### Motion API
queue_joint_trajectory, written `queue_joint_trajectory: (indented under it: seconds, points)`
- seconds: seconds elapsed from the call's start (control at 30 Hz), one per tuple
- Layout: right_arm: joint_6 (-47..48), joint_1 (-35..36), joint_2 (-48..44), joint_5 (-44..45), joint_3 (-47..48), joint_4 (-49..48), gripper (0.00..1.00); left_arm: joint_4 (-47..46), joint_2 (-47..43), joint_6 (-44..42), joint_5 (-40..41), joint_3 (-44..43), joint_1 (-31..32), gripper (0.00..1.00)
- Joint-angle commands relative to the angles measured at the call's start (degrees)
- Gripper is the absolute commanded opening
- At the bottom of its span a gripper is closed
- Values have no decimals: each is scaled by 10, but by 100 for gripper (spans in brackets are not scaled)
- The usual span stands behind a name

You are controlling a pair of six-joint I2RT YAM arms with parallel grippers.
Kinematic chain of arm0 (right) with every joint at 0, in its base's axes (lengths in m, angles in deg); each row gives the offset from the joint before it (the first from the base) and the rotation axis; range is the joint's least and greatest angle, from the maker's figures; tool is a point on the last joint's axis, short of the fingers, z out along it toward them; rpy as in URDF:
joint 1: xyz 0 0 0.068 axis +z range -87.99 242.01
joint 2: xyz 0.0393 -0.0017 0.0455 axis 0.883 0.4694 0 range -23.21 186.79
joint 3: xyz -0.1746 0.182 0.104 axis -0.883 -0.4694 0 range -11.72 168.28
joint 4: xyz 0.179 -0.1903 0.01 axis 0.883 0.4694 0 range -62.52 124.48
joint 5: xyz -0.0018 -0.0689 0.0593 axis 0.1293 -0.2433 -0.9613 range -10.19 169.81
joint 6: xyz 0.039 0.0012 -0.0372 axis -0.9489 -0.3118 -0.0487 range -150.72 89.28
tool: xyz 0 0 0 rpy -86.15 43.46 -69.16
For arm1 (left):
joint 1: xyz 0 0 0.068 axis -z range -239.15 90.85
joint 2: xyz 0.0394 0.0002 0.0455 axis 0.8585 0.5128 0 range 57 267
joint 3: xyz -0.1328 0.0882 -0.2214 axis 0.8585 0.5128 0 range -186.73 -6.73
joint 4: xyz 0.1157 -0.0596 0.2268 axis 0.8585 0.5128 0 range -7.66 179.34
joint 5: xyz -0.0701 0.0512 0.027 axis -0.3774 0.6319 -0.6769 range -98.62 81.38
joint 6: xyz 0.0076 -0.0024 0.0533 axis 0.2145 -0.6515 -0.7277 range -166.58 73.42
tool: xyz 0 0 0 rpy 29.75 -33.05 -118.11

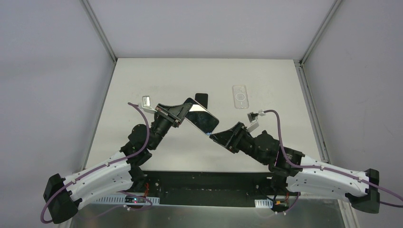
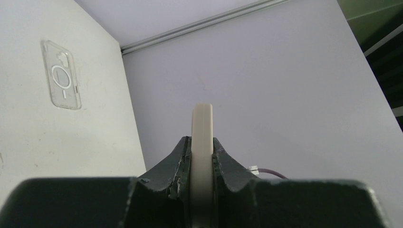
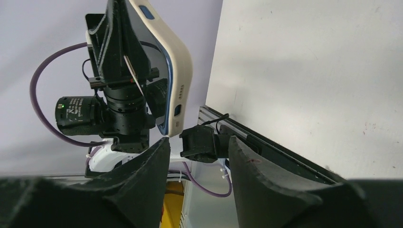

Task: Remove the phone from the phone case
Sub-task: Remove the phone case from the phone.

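My left gripper point(image 1: 179, 114) is shut on the phone point(image 1: 202, 119), which sits in a cream case with a blue rim and is held tilted above the table. In the left wrist view the cased phone's edge point(image 2: 202, 124) stands upright between my shut fingers point(image 2: 202, 148). My right gripper point(image 1: 216, 137) is open, just below the phone's lower end. In the right wrist view the cased phone point(image 3: 179, 71) hangs above my left finger point(image 3: 157, 156), with nothing between the jaws point(image 3: 197, 145).
A clear phone case point(image 1: 241, 96) lies flat at the back right of the table and also shows in the left wrist view point(image 2: 62, 74). A flat black object point(image 1: 202, 99) lies behind the held phone. A small grey camera sits on my left arm.
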Motion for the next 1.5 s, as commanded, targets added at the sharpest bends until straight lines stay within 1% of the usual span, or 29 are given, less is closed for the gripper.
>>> queue_joint_trajectory:
  seconds: [0.0, 0.2, 0.43, 0.53, 0.73, 0.97, 1.1, 1.17, 1.33, 1.47]
  points:
    - [14, 0, -23, 2, 1, -32, 53, -57, -12, -1, 0, -31, 2, 0]
    - [29, 0, -30, -12, 3, -35, 53, -56, -10, -5, 3, -36, 1, 0]
    - [21, 0, -19, -3, 11, -30, 45, -55, -6, -3, -8, -45, 2, 0]
    - [13, 0, -9, -2, 16, -29, 44, -55, -6, -3, -8, -45, 2, 0]
    - [7, 0, -8, 1, 12, -40, 44, -55, -6, 0, -9, -42, 3, 0]
    - [14, 0, -12, -15, 6, -51, 51, -55, -12, -2, -1, -36, 4, 0]
    - [17, 0, -13, -21, 3, -52, 53, -55, -13, -1, -2, -34, 3, 0]
    - [16, 0, -15, -16, 3, -52, 52, -55, -13, 0, -4, -35, 3, 0]
    - [5, 0, -15, 0, 1, -55, 46, -55, -13, 0, -8, -39, 5, 0]
    - [-4, 0, -5, 1, 0, -65, 45, -55, -12, 0, -8, -41, 6, 0]
